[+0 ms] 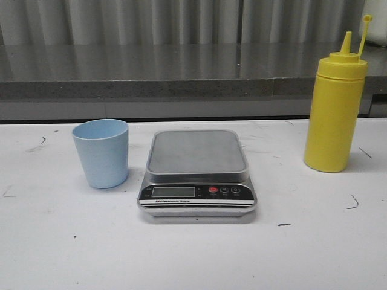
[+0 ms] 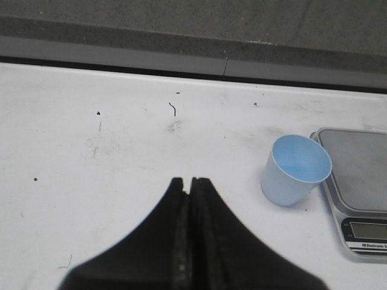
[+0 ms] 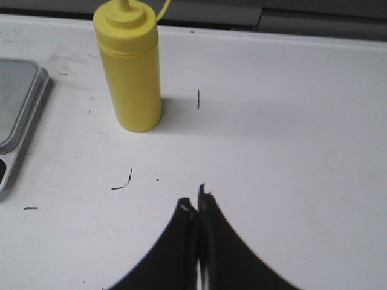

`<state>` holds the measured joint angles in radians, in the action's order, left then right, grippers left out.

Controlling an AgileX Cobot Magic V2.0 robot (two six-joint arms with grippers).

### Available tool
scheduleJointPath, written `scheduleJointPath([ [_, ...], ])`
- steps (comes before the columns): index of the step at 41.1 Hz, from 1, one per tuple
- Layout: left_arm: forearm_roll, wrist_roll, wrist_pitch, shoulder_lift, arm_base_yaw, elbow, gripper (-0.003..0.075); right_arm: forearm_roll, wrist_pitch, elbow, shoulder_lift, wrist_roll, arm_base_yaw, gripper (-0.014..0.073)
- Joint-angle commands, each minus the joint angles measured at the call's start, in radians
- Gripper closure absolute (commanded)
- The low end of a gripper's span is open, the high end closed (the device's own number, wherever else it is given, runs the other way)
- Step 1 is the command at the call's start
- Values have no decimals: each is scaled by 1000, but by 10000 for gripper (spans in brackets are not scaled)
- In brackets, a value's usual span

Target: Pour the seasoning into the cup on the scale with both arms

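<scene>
With both grippers (image 2: 190, 181) (image 3: 196, 202) pinched closed and empty, the light, squashy yellow squeeze bottle (image 1: 334, 109) likely wants a gentle mid-body grip.

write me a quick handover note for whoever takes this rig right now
Left hand: shut, empty, over bare table left of the cup.
Right hand: shut, empty, near the bottle.
Cup stands upright on the table, left of the scale, not on it. Bottle stands upright, right of the scale, cap off the nozzle.
Done: nothing.
Left: cup onto scale, grasp bottle, pour.
</scene>
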<state>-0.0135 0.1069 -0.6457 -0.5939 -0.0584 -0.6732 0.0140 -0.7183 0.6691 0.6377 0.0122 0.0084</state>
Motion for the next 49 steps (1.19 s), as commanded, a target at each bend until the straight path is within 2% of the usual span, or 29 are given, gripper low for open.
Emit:
scheduleJointPath([
  [1,-10,3,65,-36,1,-35,740,-14,61,31,52,-12,-3,655],
  [4,1,3,68,-56,1,-35,738,-21,61,31,76,-12,-3,608],
  [7,14,-1,73,-74,1,-35,706,-22,62,31,94,-12,-3,484],
  [9,14,-22,80,-87,1,-35,638,-22,62,31,104,-12,-3,376],
  [13,14,-24,86,-108,-1,-35,398,-23,63,31,114,-12,-3,148],
  [15,14,-24,86,-116,-3,-37,282,-23,63,31,115,-12,-3,81],
  [18,2,-24,86,-144,-23,-41,176,-30,63,31,120,-12,-3,43],
  [22,-3,-26,59,-200,-73,-62,169,-34,63,31,123,-12,-3,48],
  [33,-3,-26,19,-442,-238,-185,225,-34,64,31,123,-12,-3,55],
  [49,-41,-22,-46,-827,-262,-446,230,-34,64,31,123,-12,-3,55],
])
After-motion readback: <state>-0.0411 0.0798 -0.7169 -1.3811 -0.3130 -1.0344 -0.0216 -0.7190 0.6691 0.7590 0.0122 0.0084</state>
